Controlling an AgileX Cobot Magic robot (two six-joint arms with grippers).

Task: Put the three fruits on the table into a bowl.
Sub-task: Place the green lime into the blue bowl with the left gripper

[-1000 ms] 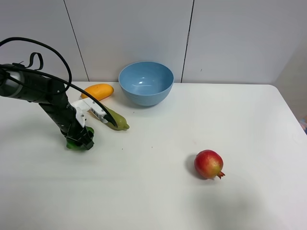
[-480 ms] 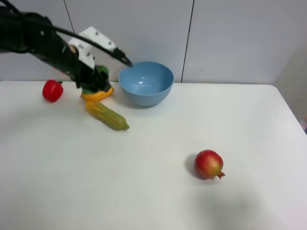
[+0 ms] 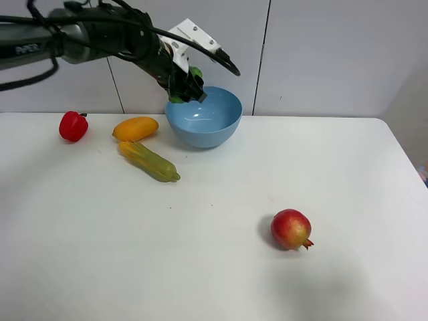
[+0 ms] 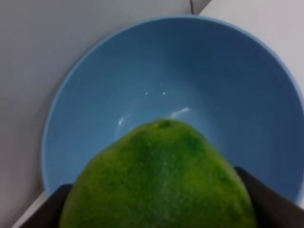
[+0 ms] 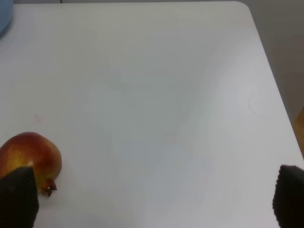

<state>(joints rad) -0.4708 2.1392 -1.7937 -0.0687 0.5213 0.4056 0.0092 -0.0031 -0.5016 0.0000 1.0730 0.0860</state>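
Light-blue plastic is what I fix on first: from the high camera I count one bowl (image 3: 208, 131) at the far side of the white table (image 3: 100, 261), and only one arm in shot, with the left gripper (image 3: 186, 87) raised over the bowl's far-left rim and clenched on the single green lime (image 3: 195, 71), of which only slivers show between the dark fingers. On the tabletop I count two more fruits. One is the orange-yellow mango (image 3: 136, 128), lying just left of the bowl. The other is the red pomegranate (image 3: 291, 229), well apart on the near right, its crown pointing right. There are also one small red bell pepper (image 3: 73, 126) at the far left and one long green-yellow husked vegetable (image 3: 149, 161) just in front of the mango. The left wrist camera gives me what the high one hides: the lime (image 4: 159, 183) fills the near part of the picture, gripped between two dark fingers (image 4: 47, 211), with the bowl's hollow (image 4: 228, 85) behind it holding nothing. The right wrist camera shows the arm the high view misses: the right gripper (image 5: 154, 199) is spread wide and holds nothing, with its fingertips (image 5: 19, 197) at the edges of the picture. The pomegranate (image 5: 31, 154) sits on the table beside one fingertip, and a sliver of blue bowl (image 5: 4, 19) shows in the corner.
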